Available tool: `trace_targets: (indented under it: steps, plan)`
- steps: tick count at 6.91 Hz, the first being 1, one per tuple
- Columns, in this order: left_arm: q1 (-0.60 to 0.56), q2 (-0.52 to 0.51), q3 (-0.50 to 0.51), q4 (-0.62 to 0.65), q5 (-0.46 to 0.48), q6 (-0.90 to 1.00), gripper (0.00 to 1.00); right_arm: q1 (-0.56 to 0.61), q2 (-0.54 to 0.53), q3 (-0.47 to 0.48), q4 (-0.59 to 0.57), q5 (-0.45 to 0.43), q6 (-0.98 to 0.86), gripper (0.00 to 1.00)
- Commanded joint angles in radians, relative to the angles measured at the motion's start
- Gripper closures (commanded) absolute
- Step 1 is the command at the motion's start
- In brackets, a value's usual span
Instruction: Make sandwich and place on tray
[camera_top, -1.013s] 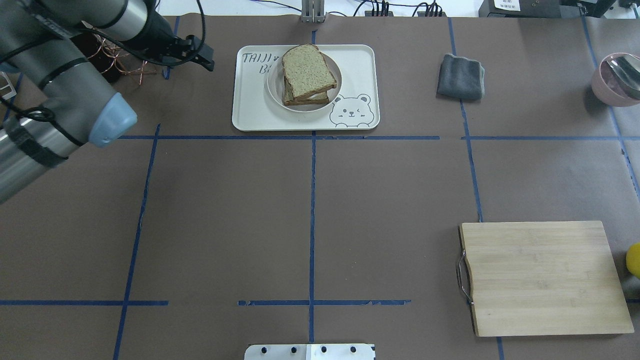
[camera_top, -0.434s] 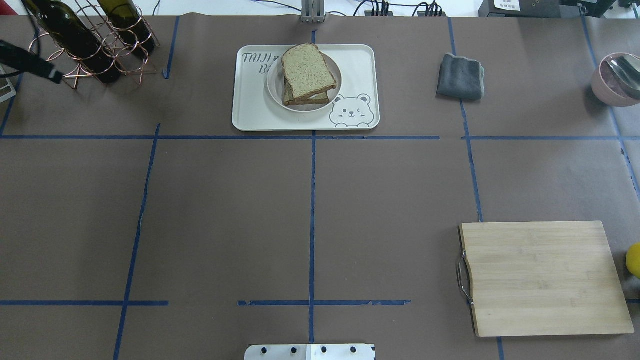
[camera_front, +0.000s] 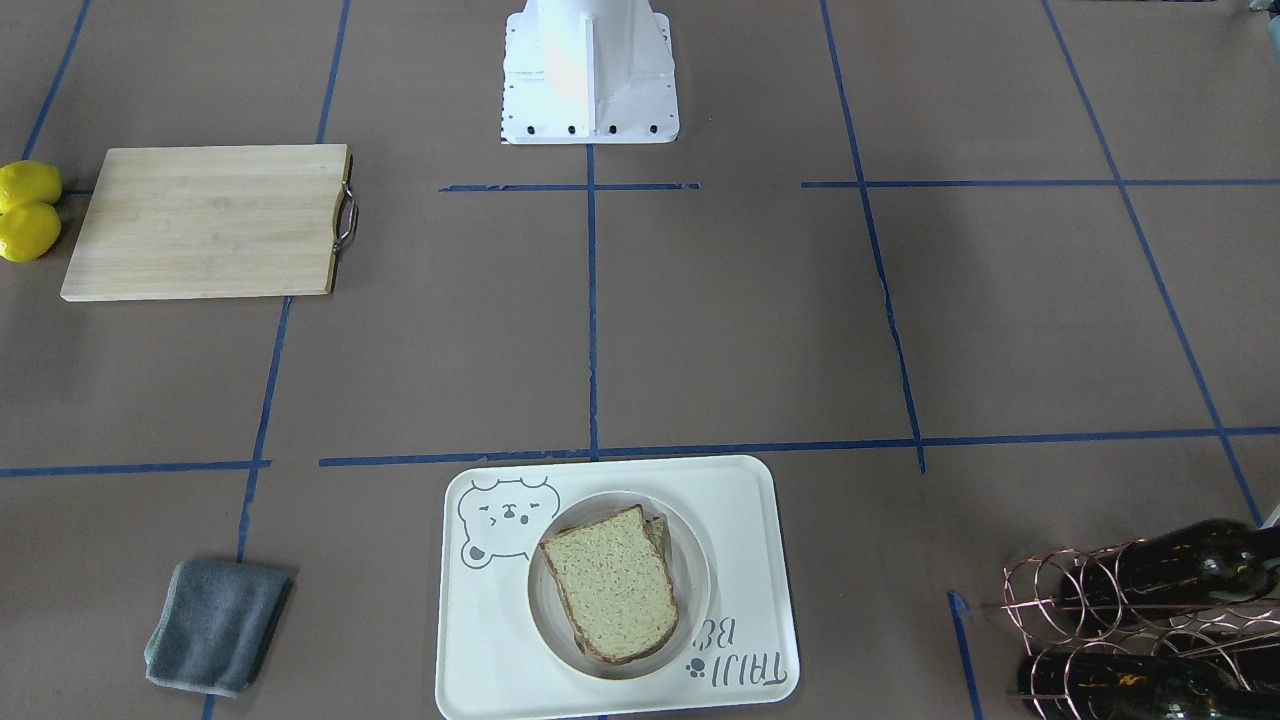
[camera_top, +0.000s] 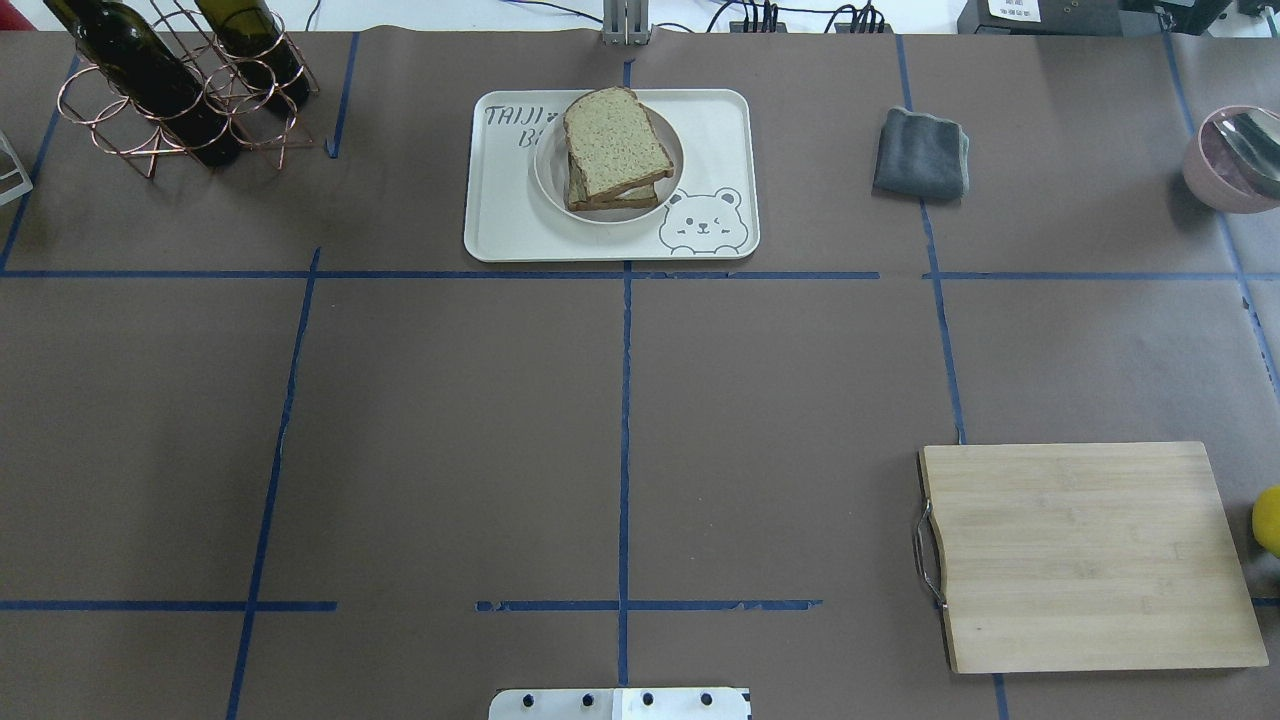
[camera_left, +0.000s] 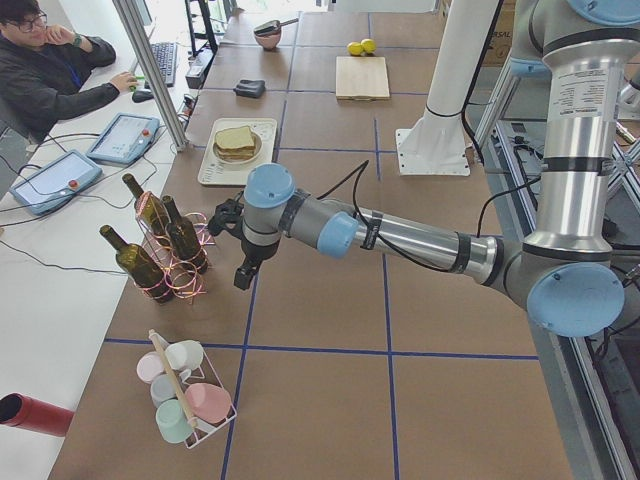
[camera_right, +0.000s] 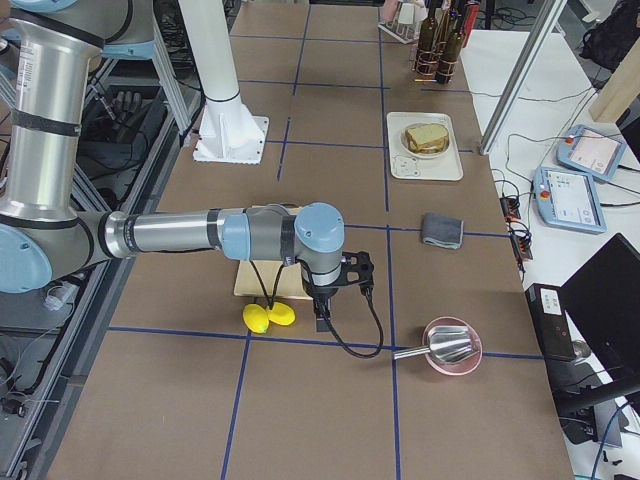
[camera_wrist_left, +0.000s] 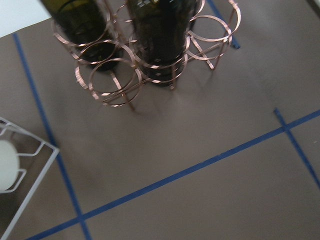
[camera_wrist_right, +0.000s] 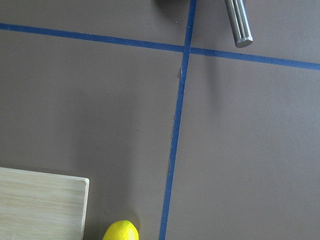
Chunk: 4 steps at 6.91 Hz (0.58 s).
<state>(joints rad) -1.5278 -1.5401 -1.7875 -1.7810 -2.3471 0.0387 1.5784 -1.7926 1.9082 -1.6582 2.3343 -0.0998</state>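
The sandwich (camera_top: 612, 145), two slices of speckled tan bread stacked with no egg showing, lies on a round white plate (camera_top: 547, 180) on the cream bear tray (camera_top: 500, 225) at the table's far middle. It also shows in the front view (camera_front: 612, 595) on the tray (camera_front: 480, 650). Both grippers are outside the overhead and front views. The near arm's left gripper (camera_left: 243, 275) hangs beside the wine bottles, far from the tray (camera_left: 213, 172). The near arm's right gripper (camera_right: 322, 322) hangs by the lemons. Both grippers are open.
A copper rack with wine bottles (camera_top: 160, 85) stands far left. A grey cloth (camera_top: 921, 152) lies right of the tray. A wooden cutting board (camera_top: 1085, 555) lies near right with lemons (camera_front: 27, 222) beside it. A pink bowl (camera_top: 1228, 160) sits far right. A rack of mugs (camera_left: 185, 390) stands at the left end.
The left arm has swung away from the tray to the left and has left the overhead view, uncovering the wine rack. The sandwich and tray have not moved.
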Motion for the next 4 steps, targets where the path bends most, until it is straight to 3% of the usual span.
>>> trace_targets:
  steps: [1,2,4]
  plan:
    - [-0.035,0.081,0.023,0.064,-0.003,0.021,0.00,0.000,0.006,-0.005,0.002,0.010,-0.001,0.00]
    - [-0.032,0.081,0.023,0.183,0.005,0.024,0.00,0.000,0.006,0.005,0.003,0.008,-0.011,0.00]
    - [-0.034,0.100,0.043,0.257,0.000,0.020,0.00,0.000,0.002,0.006,0.002,0.005,-0.006,0.00]
